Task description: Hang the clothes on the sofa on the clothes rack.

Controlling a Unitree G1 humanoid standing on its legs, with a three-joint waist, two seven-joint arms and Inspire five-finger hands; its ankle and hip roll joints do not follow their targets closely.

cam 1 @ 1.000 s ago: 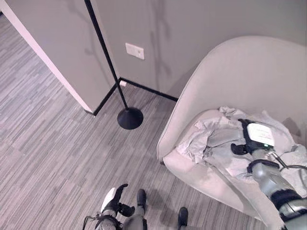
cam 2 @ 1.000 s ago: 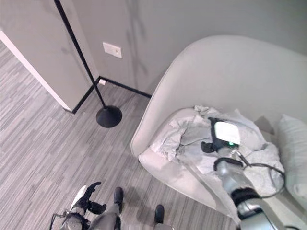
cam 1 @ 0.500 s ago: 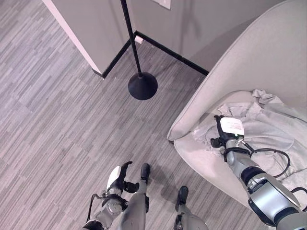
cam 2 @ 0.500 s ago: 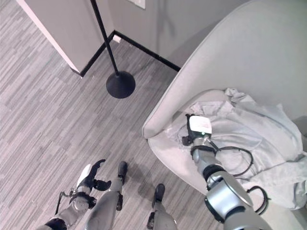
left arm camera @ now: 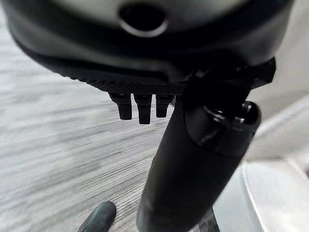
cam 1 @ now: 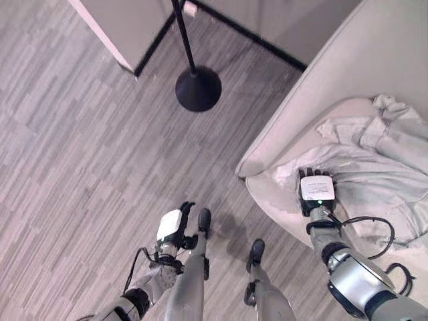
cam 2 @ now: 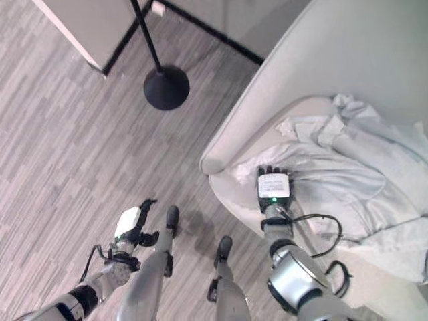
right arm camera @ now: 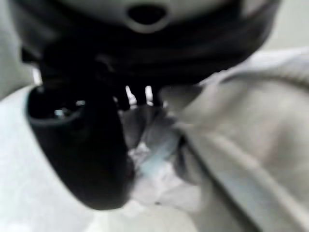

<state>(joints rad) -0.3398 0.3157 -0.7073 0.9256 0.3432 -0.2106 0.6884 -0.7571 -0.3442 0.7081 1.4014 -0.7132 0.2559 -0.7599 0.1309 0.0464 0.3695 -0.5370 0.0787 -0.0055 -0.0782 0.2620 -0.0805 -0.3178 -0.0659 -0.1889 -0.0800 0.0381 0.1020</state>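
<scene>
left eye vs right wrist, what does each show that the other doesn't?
Left eye alone: the black round-based clothes rack pole on the grey striped floor, and the left robot hand hanging low over that floor. Right wrist alone: a close look past the right robot hand's fingers, with crumpled cloth folds against them; whether they grip is unclear. Both: the pale grey garment lying on the light beige sofa, with the right robot hand at the garment's near edge.

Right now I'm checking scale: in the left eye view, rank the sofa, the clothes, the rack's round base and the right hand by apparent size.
1. sofa
2. clothes
3. rack's round base
4. right hand, nearly alike with the base.
</scene>
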